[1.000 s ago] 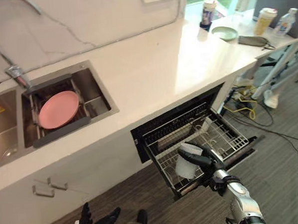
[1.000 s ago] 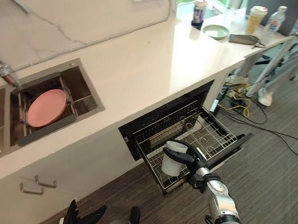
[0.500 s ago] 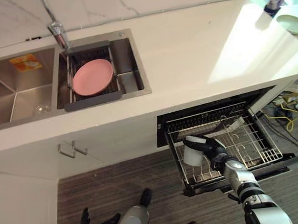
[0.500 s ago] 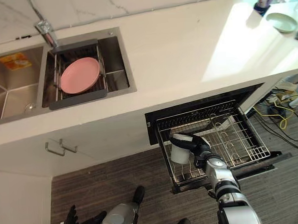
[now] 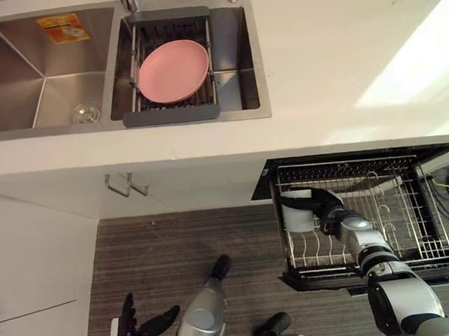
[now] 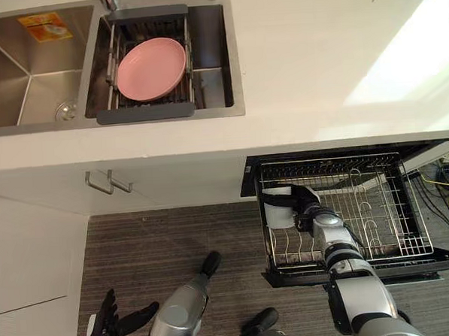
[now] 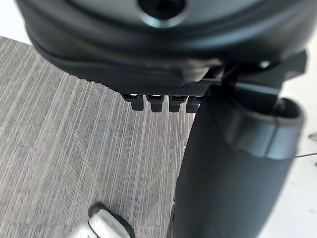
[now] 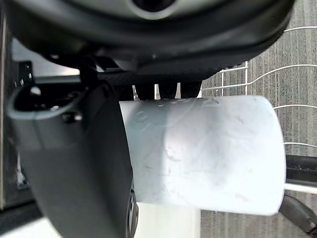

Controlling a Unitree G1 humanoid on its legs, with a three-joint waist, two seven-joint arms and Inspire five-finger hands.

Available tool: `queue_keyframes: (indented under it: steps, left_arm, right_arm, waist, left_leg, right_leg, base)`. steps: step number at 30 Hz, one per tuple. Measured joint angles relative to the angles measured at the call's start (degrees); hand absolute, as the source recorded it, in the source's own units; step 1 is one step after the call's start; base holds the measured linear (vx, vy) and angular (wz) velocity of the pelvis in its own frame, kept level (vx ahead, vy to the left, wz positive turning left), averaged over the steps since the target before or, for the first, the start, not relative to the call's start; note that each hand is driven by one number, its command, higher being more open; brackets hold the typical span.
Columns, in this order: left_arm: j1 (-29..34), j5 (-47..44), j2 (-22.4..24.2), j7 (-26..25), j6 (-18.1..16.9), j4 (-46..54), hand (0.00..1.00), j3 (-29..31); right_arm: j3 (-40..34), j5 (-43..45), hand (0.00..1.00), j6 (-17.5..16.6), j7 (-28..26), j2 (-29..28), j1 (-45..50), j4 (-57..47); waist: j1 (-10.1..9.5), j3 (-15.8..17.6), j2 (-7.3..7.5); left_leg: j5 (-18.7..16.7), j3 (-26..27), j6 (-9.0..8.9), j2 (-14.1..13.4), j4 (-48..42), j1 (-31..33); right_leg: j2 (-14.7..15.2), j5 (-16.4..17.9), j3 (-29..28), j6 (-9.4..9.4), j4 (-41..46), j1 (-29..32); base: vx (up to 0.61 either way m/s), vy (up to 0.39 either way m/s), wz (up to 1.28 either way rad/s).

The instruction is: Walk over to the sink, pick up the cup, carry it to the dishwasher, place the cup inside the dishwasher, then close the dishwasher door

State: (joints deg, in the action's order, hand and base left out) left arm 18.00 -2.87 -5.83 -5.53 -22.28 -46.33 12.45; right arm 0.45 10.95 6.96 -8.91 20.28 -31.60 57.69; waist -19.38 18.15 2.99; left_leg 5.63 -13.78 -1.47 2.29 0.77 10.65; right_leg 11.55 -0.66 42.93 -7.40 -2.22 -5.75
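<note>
Right hand (image 5: 322,206), dark and on a silver-grey arm, is curled round a plain white cylindrical cup (image 5: 297,217). Its wrist view shows the thumb on one side of the cup's wall and the fingers (image 8: 156,91) behind it, a firm wrap. I am holding the cup over the pulled-out silver wire rack (image 5: 412,230) of the open black dishwasher (image 5: 264,182), at the rack's left edge and nearer its back corner. I cannot tell whether the cup touches the wires.

My left hand (image 5: 132,335) hangs low above the striped grey floor (image 5: 176,246), fingers spread and holding nothing.

Up on the white worktop (image 5: 339,56), a round pink plate (image 5: 173,70) lies in the right basin of the double steel sink (image 5: 24,80).

To place well, I judge I should lower the cup straight down between the upright tines until the wires carry it, and only then loosen the right hand. I would lift the fingers out clear of the tines so they do not snag and tip the cup. The door comes after that.
</note>
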Motion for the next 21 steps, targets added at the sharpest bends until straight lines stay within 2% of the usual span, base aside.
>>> queue_keyframes:
  steps: [10,17,21]
  left_arm:
    - [-1.0,-0.5,0.1,1.0,2.0,2.5,1.00,-0.6]
    - [-1.0,-0.7,-0.4,1.2,2.6,3.3,1.00,-2.1]
    - [-1.1,-1.7,-0.7,1.8,2.9,3.2,1.00,-2.9]
  right_arm:
    - [-0.2,-2.4,0.00,3.9,3.9,-0.4,-1.2,0.0]
    - [-0.3,-4.4,0.00,5.4,5.8,-2.0,-1.2,0.0]
    - [-2.4,-4.5,0.00,5.4,7.3,-4.5,-1.3,0.0]
  waist:
    - [-1.51,0.1,0.58]
    - [-1.75,-1.0,1.90]
    - [-1.76,-1.1,2.05]
  left_leg:
    - [0.7,0.3,-0.33,-1.1,1.7,-0.1]
    - [1.0,0.3,-0.57,-1.4,2.1,-0.4]
    - [1.8,0.8,-0.97,-1.7,3.2,-1.9]
  right_leg:
    - [-0.2,0.3,-0.4,0.49,1.4,0.9]
    - [-0.4,0.3,-0.9,0.50,1.5,0.9]
    - [-0.4,0.2,-1.7,0.58,1.4,0.5]
  base:
    - [0.00,0.004,0.00]
    - [0.00,0.003,-0.01]
    - [-0.05,0.019,-0.08]
